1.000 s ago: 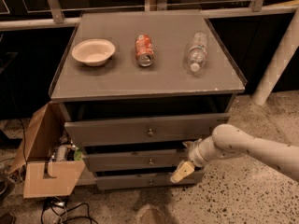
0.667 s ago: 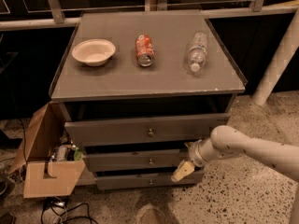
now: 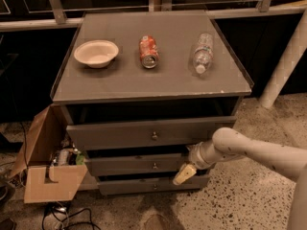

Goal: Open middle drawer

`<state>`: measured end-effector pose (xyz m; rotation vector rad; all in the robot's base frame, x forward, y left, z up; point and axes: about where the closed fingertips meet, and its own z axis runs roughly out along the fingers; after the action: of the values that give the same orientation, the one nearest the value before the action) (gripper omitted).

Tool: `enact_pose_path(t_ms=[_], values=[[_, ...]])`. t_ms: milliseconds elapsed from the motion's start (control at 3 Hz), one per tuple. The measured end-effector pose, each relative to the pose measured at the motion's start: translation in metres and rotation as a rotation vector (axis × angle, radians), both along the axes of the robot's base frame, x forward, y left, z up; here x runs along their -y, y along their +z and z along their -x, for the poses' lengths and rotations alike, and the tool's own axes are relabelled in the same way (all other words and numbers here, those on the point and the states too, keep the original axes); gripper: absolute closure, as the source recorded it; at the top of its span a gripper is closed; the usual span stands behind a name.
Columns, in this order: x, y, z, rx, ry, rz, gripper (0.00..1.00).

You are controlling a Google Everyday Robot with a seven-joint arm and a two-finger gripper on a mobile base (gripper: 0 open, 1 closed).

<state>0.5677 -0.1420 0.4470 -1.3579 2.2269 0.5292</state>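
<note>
The grey cabinet has three drawers. The top drawer [image 3: 144,133] is pulled out a little. The middle drawer [image 3: 134,165] sits below it, with a small round metal knob [image 3: 154,166] at its centre. The lowest drawer [image 3: 144,185] is under that. My gripper [image 3: 184,175] comes in from the right on a white arm [image 3: 254,152]. It sits low in front of the right part of the middle drawer, right of the knob and apart from it.
On the cabinet top [image 3: 120,75] lie a white bowl [image 3: 96,53], a red can [image 3: 148,51] and a clear plastic bottle [image 3: 202,52]. An open cardboard box [image 3: 48,166] with items stands at the left. Cables [image 3: 62,215] lie on the speckled floor. A white pole [image 3: 288,56] stands at right.
</note>
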Motion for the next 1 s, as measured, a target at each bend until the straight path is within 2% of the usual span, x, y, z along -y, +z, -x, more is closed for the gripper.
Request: enact_pose_path(t_ms=[333, 667, 1000], values=[[-0.005, -0.02, 0.023, -0.061, 0.034, 0.011, 0.0], [-0.003, -0.025, 0.039, -0.093, 0.043, 0.019, 0.0], [-0.003, -0.02, 0.039, -0.093, 0.043, 0.019, 0.0]])
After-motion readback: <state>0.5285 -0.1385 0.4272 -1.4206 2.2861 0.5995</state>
